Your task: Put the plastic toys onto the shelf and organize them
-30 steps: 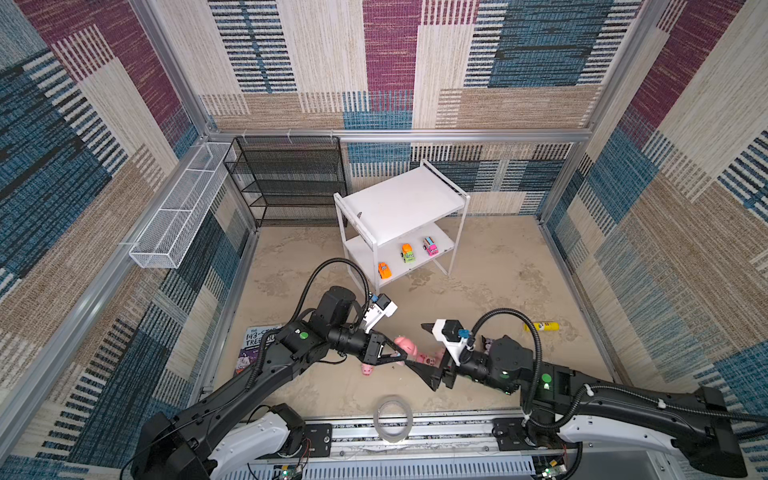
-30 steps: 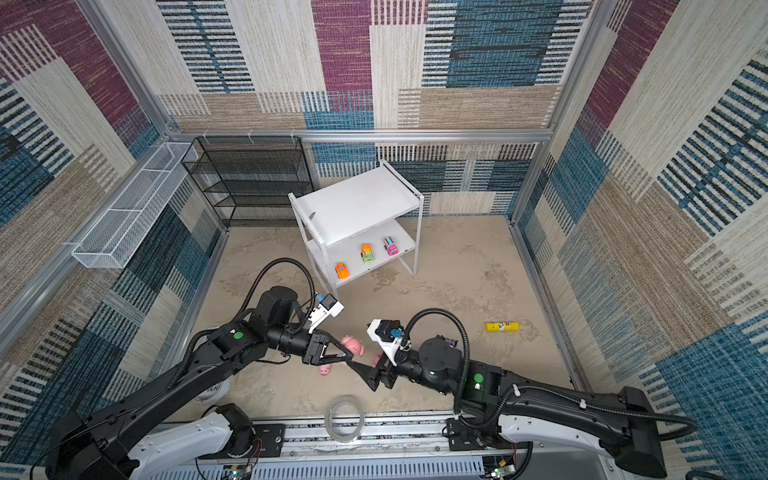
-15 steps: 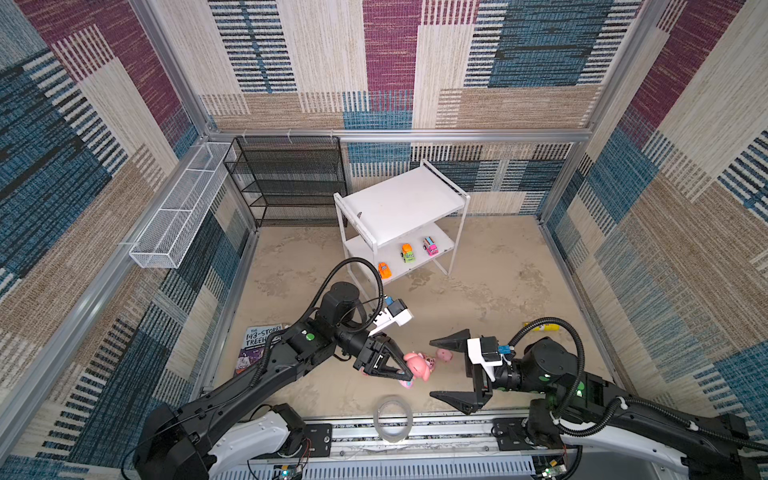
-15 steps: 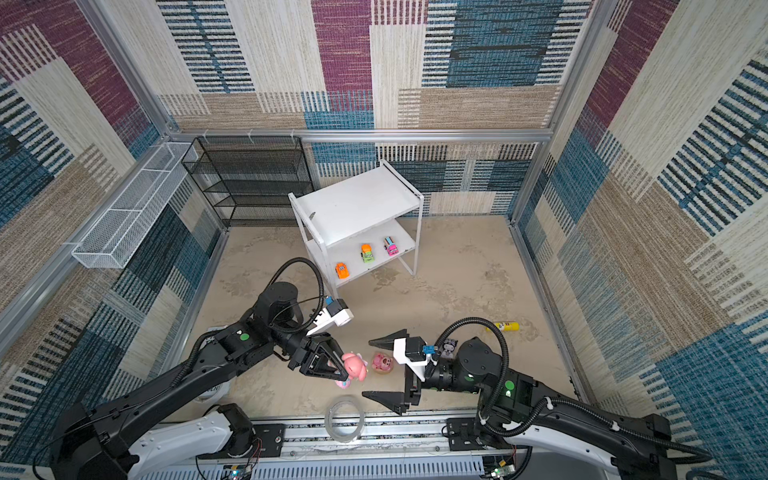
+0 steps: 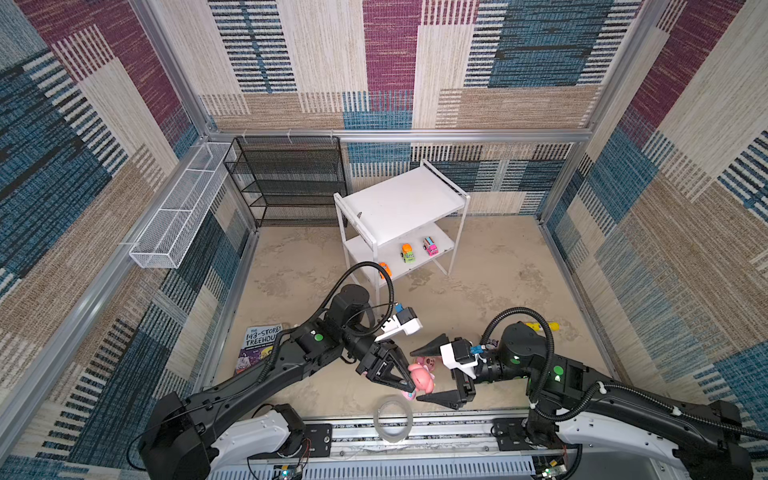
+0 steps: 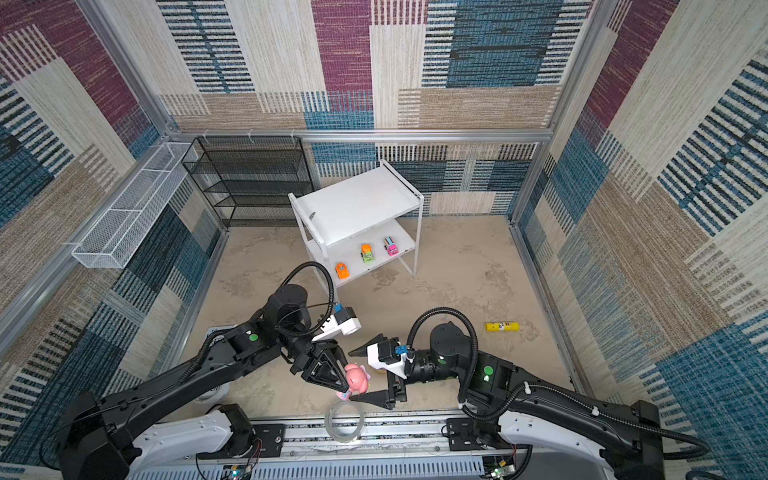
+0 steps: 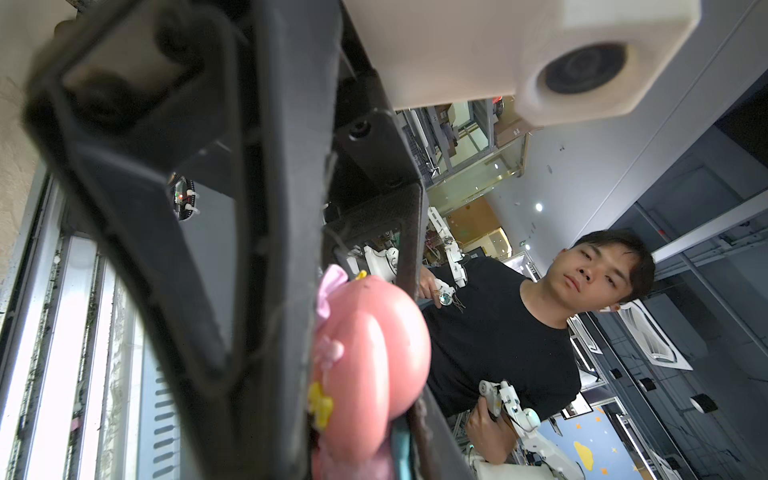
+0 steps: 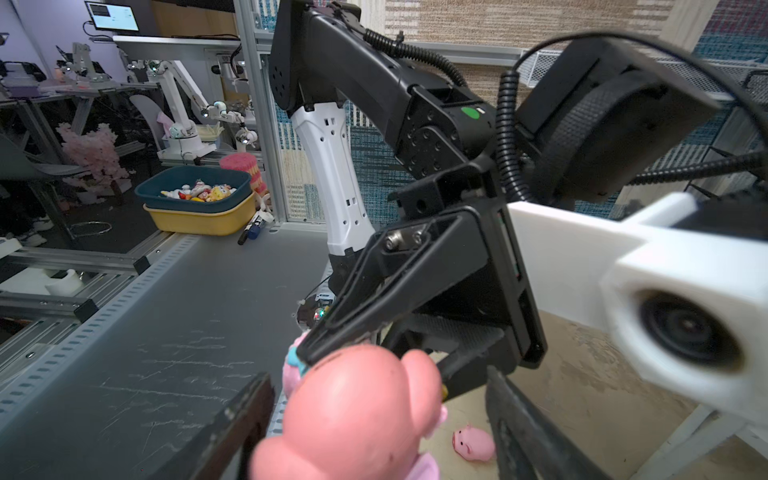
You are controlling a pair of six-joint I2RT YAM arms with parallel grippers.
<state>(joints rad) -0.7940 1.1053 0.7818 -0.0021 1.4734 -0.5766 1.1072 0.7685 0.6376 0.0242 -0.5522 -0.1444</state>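
The left gripper [image 5: 409, 380] squeezes the pink toy [image 5: 422, 376] by the table's [image 5: 498, 291] front edge. The right gripper [image 5: 414, 376] has come back, wide open around it, maybe to take it.

Your counter [image 5: 498, 291] carries shelf [image 5: 399, 199], book [image 5: 259, 345], tube [image 5: 552, 325] and pig [image 8: 473, 444]; three cars [image 5: 408, 252] sit on the shelf's lower board.

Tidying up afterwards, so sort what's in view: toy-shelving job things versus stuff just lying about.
Job: white shelf, orange car, green-orange car, pink car, pink figure in the left gripper, pink pig on the floor.
Lying about: book, yellow tube, black mesh rack, white wire basket, clear tape ring.
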